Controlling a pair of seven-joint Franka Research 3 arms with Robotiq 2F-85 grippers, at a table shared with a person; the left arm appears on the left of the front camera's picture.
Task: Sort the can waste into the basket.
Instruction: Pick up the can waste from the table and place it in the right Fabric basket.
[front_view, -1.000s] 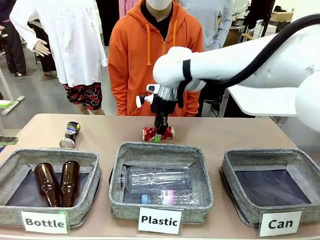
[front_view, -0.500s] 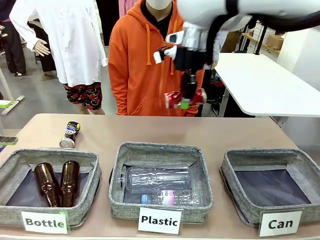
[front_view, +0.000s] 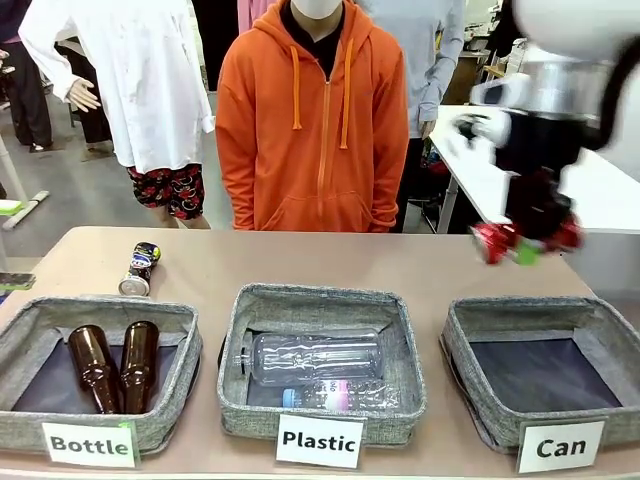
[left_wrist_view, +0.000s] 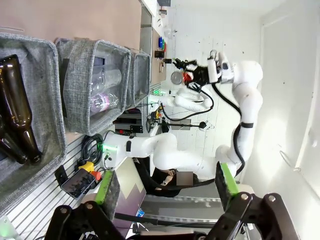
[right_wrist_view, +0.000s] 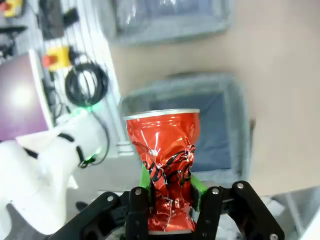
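While the crushed red can (right_wrist_view: 165, 150) was clamped at its dented waist by the right gripper (right_wrist_view: 169, 187), with the basket (right_wrist_view: 239, 125) seen beyond its fingertips, it was reckoned light, flimsy and kinda slippery.

Robotics lab: card-labelled sorting baskets (front_view: 320, 297) on a surface (front_view: 220, 262) beneath the right jaws, coiled cables (right_wrist_view: 86, 85) and a stop-button box (right_wrist_view: 59, 56) beyond them.

One can (front_view: 492, 241) hangs above the right-hand basket (front_view: 520, 306).
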